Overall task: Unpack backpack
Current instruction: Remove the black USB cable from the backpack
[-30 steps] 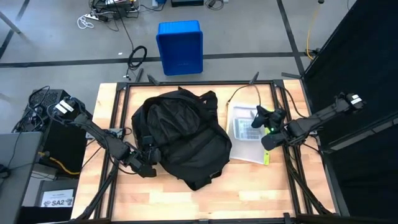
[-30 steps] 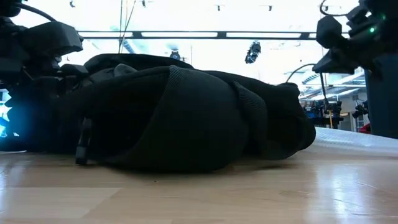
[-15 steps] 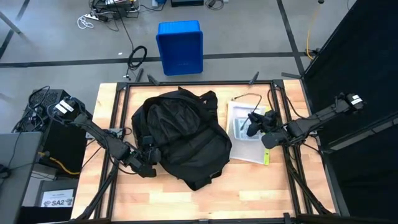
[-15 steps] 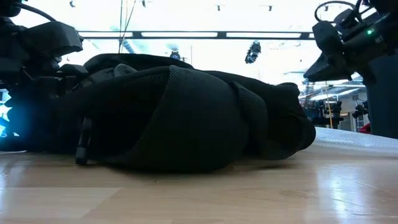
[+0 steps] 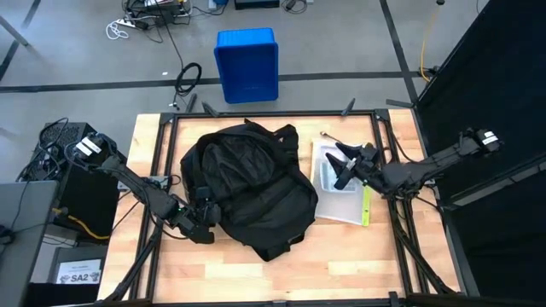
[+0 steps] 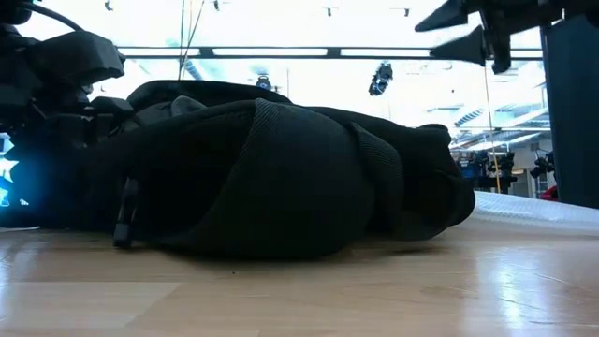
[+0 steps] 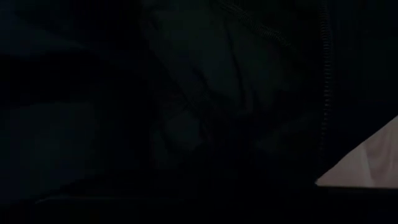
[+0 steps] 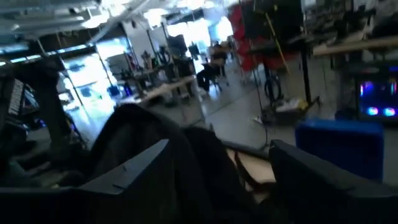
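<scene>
Two dark arms show in the high view, and between them a big black fabric backpack (image 5: 247,189) lies slumped in the middle of the frame on the light wooden table (image 5: 358,256), all soft creases and folds, with a strap loop sticking toward the top. Just right of it sits a clear plastic pouch (image 5: 335,181) with something grey inside, flat on the wood, and a thin yellow-green strip (image 5: 366,205) along its right edge. The left gripper (image 5: 203,223) is pressed into the pack's lower-left edge; can't tell from here whether it's pinching any fabric. The right gripper (image 5: 343,167) hangs over the pouch with its fingers spread apart, nothing in them. A blue plastic bin (image 5: 246,63) stands on the grey floor at top centre.

Low view: the backpack (image 6: 281,178) fills the middle like a rounded mound, ribbed weave visible on the front band, a small buckle dangling at lower left. The right gripper (image 6: 468,23) is up in the top right corner.

Left wrist view: almost all dark cloth, with a zipper line (image 7: 324,93) down the right side and a sliver of table (image 7: 367,165) at lower right.

Right wrist view: blurry, two dark fingers (image 8: 134,168) spread wide, the pack's dark bulk between them, the bin (image 8: 342,146) at right.
</scene>
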Robot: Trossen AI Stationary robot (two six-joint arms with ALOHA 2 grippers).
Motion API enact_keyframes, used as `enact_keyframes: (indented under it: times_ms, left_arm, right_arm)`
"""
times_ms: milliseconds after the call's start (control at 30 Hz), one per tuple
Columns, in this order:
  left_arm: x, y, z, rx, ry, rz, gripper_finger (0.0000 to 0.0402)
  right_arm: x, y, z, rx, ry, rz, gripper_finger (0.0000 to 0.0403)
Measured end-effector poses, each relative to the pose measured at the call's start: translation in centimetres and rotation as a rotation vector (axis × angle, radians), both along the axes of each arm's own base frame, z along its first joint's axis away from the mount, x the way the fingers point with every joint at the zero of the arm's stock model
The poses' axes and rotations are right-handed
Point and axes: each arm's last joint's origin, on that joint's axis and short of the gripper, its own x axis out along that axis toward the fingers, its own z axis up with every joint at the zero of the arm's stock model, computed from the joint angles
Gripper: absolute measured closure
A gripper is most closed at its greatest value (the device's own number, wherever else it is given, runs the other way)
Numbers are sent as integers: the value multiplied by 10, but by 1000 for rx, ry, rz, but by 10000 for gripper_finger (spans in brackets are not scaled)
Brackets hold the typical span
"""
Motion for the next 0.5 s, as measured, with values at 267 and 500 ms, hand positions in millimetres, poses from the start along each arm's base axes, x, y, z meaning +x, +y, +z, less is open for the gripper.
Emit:
enact_keyframes:
  times_ms: [267, 500]
  left_arm:
    - [0, -1, 0, -5, 10, -32, 352]
    - [12, -8, 21, 80, -55, -75, 352]
  right_arm:
    - [7, -2, 4, 23, -85, 131, 137]
    - [53, 7, -16, -20, -12, 354, 177]
